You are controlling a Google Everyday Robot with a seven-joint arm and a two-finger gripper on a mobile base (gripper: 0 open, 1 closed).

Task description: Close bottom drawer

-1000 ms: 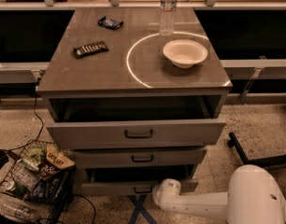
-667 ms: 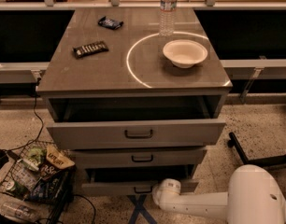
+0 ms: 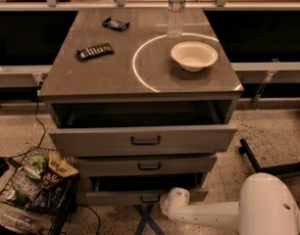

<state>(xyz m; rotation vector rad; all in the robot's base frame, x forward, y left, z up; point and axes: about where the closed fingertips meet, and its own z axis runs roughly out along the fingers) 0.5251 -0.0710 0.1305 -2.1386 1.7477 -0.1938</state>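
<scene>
The grey cabinet [image 3: 140, 77] has three drawers, the top and bottom ones pulled out. The bottom drawer [image 3: 115, 198] is the lowest, with a short grey front and a small dark handle [image 3: 150, 199]; it stands partly open with a dark gap above it. My white arm reaches in from the lower right, low over the floor. My gripper [image 3: 169, 201] is at the arm's end, right against the right part of the bottom drawer's front. The rounded wrist covers it.
The top drawer [image 3: 145, 140] sticks out farthest, and the middle drawer [image 3: 149, 165] is shut. A bowl [image 3: 194, 55], a water bottle [image 3: 176, 9] and two snack bars [image 3: 94, 51] are on the cabinet top. A wire basket of snacks [image 3: 37, 185] is at the left on the floor. A dark chair leg [image 3: 267, 168] is at the right.
</scene>
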